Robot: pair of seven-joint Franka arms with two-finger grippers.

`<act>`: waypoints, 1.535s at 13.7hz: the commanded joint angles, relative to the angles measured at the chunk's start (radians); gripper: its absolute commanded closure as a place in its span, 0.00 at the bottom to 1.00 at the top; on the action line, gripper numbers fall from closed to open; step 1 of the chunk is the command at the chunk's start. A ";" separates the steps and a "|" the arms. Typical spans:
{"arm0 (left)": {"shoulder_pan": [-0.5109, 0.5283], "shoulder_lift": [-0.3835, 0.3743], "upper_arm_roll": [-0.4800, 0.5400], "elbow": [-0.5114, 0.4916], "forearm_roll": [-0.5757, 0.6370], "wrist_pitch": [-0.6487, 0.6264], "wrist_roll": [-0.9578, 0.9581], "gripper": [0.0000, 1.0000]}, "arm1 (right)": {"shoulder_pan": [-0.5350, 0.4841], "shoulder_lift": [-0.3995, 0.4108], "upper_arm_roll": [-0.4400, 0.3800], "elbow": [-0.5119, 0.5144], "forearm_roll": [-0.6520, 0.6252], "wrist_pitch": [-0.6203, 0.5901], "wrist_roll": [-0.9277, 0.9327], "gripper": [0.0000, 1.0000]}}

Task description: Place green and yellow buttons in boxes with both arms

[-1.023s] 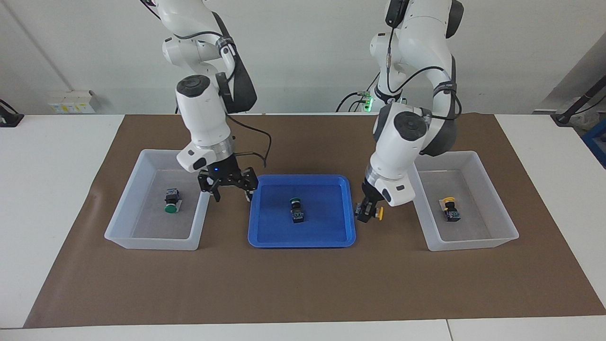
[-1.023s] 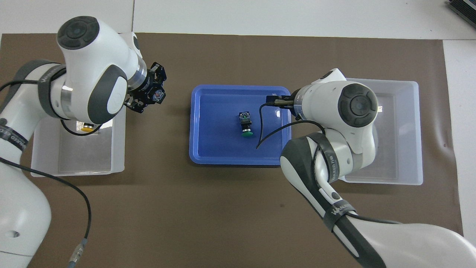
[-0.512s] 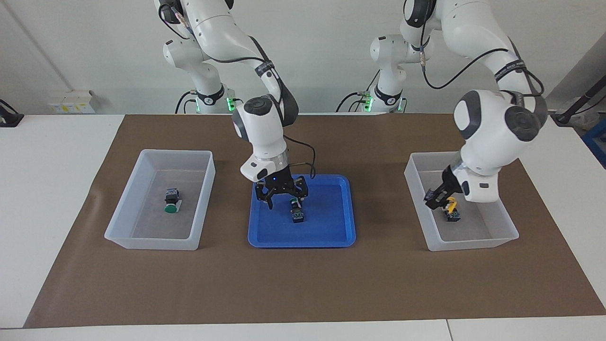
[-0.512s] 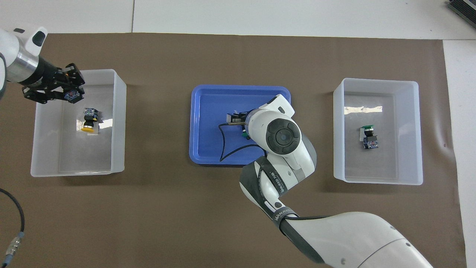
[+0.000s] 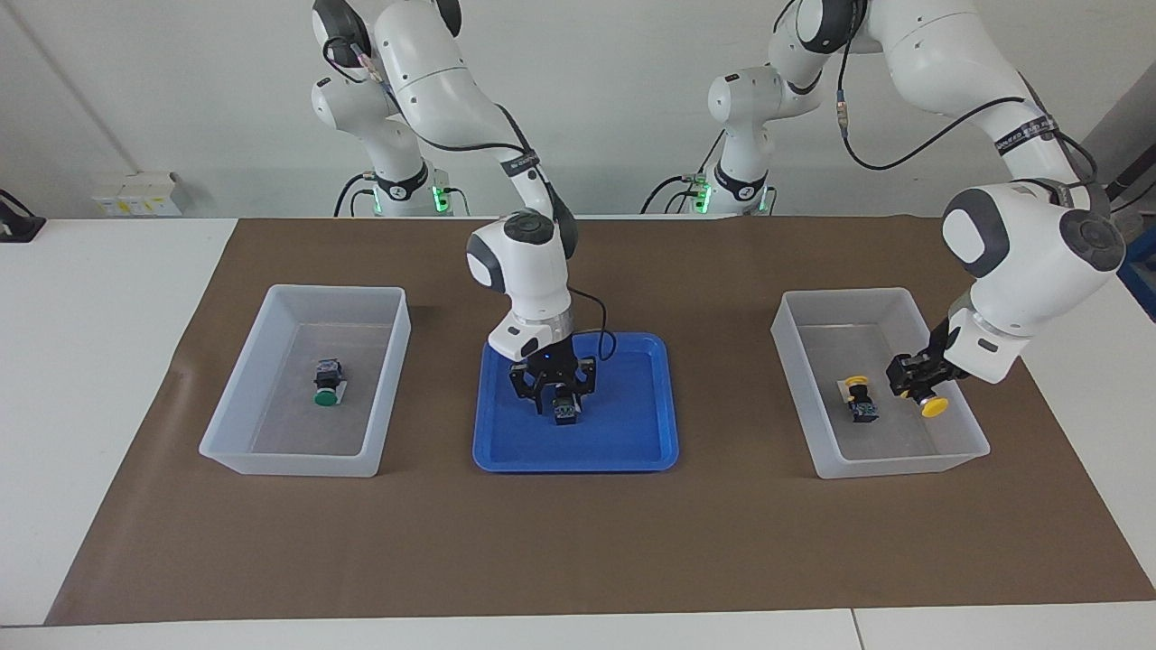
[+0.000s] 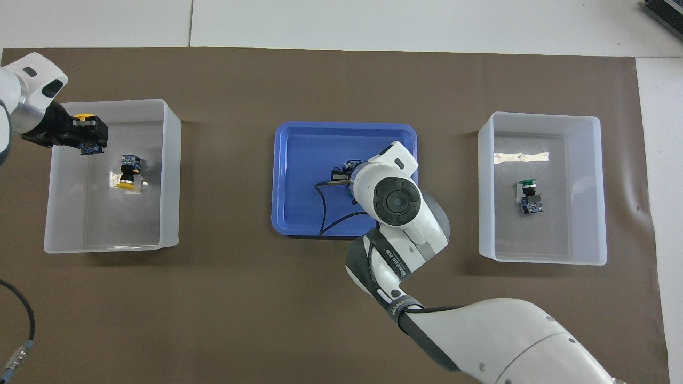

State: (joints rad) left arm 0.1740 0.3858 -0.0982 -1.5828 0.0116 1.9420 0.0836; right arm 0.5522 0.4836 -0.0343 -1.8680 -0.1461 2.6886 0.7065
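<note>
Two of the four buttons are already boxed, so by my reading the task stands about half done, with both remaining buttons in hand or nearly so.

On the surface (image 5: pixel 578 542), the left arm (image 5: pixel 1020 253) reaches over the box at its own end, and the right arm (image 5: pixel 524 262) reaches down into the tray between the boxes.

The left-end box (image 5: pixel 903 465) holds the first yellow button (image 5: pixel 860 399), lying on its floor. The right-end box (image 5: pixel 289 462) holds the first green button (image 5: pixel 327 383), also lying on its floor. The blue tray (image 5: pixel 664 406) sits between the two boxes with one button left in it.

The left jaws are clamped on the second yellow button (image 5: pixel 932 407), gripping its black body with the cap pointing outward. It hangs over the left-end box, above the wall toward the table's end, and is not yet let go. What is left there looks like a short lowering and a release.

The right jaws are down in the tray with a finger on either side of the second green button (image 5: pixel 566 411). They have not yet closed on it and only bracket it. That button is the longer job: grip, lift, carry to the right-end box, release.
</note>
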 commanded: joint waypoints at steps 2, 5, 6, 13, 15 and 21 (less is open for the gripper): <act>0.059 -0.048 -0.003 -0.146 0.016 0.112 0.155 1.00 | -0.014 -0.042 -0.003 -0.016 -0.033 -0.006 0.047 1.00; 0.062 -0.051 -0.003 -0.198 0.039 0.155 0.159 1.00 | -0.081 -0.150 -0.001 -0.016 -0.030 -0.102 0.022 1.00; 0.061 -0.051 -0.003 -0.198 0.045 0.153 0.159 1.00 | -0.125 -0.196 0.002 -0.016 -0.026 -0.151 -0.026 1.00; 0.042 -0.045 -0.005 -0.155 0.051 0.105 0.159 0.16 | -0.414 -0.319 0.002 -0.046 -0.010 -0.387 -0.562 1.00; 0.032 -0.039 -0.006 -0.062 0.053 0.001 0.157 0.16 | -0.471 -0.355 0.001 -0.127 0.057 -0.385 -0.689 1.00; -0.050 -0.039 -0.002 0.269 0.096 -0.438 0.154 0.15 | -0.543 -0.384 0.002 -0.287 0.129 -0.322 -0.763 0.83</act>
State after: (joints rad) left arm 0.1591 0.3364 -0.1143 -1.4192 0.0648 1.6214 0.2360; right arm 0.0292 0.1362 -0.0483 -2.0880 -0.0573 2.3182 -0.0289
